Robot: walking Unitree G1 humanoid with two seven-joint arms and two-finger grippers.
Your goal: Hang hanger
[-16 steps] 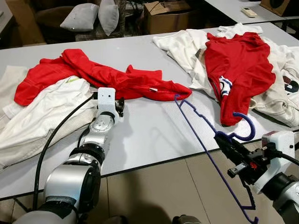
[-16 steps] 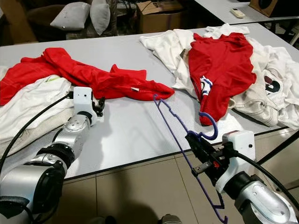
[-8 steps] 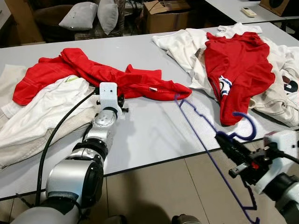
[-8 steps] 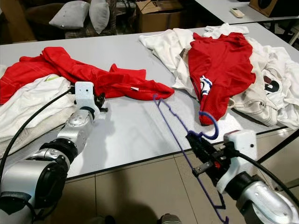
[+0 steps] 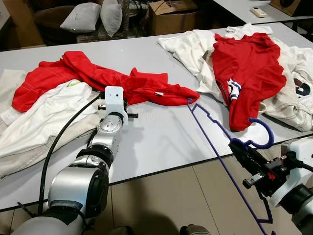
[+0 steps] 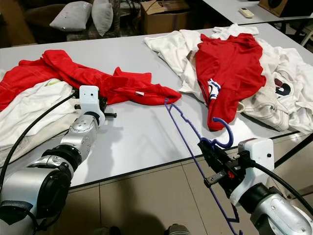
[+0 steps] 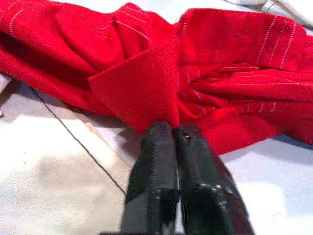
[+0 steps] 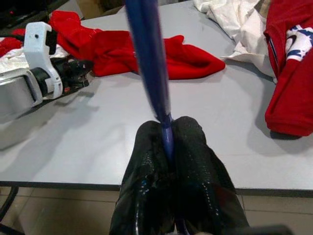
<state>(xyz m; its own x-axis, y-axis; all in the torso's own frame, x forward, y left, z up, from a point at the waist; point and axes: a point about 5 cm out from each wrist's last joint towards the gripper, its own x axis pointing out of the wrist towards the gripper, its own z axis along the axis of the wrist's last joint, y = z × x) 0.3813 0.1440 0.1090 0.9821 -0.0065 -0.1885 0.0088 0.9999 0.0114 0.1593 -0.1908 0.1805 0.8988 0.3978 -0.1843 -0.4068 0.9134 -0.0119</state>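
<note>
A thin blue hanger (image 5: 211,123) slants from the table down past its front edge. Its far tip rests by the hem of a crumpled red shirt (image 5: 98,76), and its hook (image 5: 260,138) curls beside my right gripper (image 5: 239,147). That gripper hangs just off the table's front edge, shut on the hanger's neck (image 8: 164,115). My left gripper (image 7: 168,128) lies on the table (image 5: 161,137) with its fingertips pressed together on a folded flap of the red shirt (image 7: 142,93).
White clothes (image 5: 44,122) lie under and beside the left red shirt. Another red shirt (image 5: 249,63) lies on a pile of white garments (image 5: 288,98) at the right. Behind the table are pillows (image 5: 85,17) and a cardboard box (image 5: 176,12). Tiled floor (image 5: 161,205) is below.
My left wrist has rolled and crept forward onto the red shirt's edge. My right gripper has drifted slightly right with the hanger.
</note>
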